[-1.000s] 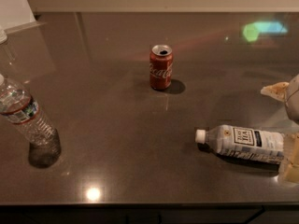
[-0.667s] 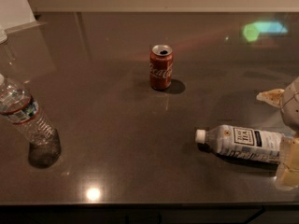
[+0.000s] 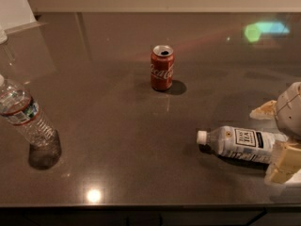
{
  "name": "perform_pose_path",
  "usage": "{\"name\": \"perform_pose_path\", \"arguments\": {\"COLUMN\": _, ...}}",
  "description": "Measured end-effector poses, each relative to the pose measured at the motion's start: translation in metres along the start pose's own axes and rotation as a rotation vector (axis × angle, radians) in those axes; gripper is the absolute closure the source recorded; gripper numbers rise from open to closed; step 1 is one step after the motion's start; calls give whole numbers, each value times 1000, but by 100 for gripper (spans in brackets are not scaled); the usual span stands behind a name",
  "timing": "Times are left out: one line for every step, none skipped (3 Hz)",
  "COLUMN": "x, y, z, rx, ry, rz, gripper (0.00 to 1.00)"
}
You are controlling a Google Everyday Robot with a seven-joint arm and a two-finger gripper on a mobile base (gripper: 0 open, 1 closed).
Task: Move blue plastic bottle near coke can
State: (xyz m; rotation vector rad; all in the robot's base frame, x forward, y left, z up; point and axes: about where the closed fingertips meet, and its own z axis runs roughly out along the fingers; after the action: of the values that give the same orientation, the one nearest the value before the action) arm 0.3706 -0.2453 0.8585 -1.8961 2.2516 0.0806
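The blue plastic bottle (image 3: 240, 144) lies on its side at the right of the dark table, with its white cap pointing left and its "TEA" label facing up. The coke can (image 3: 162, 68) stands upright near the table's middle, well to the upper left of the bottle. My gripper (image 3: 269, 141) comes in from the right edge. Its pale fingers are spread on either side of the bottle's base end, one finger (image 3: 263, 110) behind it and one (image 3: 282, 164) in front. The far finger stands apart from the bottle. The jaws are open.
A clear ribbed water bottle (image 3: 26, 121) with a red-and-blue label band stands tilted at the left. The dark table (image 3: 113, 140) has its front edge along the bottom of the view. A white object (image 3: 14, 6) sits at the back left corner.
My gripper has moved left, further along the blue bottle's base end, and the far finger has come down closer to the bottle. The bottle and can have not moved.
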Motion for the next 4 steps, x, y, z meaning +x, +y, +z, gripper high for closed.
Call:
{"name": "perform_pose_path", "arguments": {"x": 1, "y": 0, "z": 6, "rx": -22, "ry": 1, "rz": 1, "gripper": 42}}
{"name": "perform_pose_path", "arguments": {"x": 0, "y": -3, "z": 4, "rx": -28, "ry": 6, "rz": -4, "gripper": 64}}
{"name": "perform_pose_path", "arguments": {"x": -10, "y": -17, "z": -8, "rx": -13, "ry": 7, "rz": -7, "gripper": 87}}
{"name": "perform_pose_path", "arguments": {"x": -26, "y": -49, "z": -26, "rx": 24, "ry": 15, "rz": -8, "gripper": 100}}
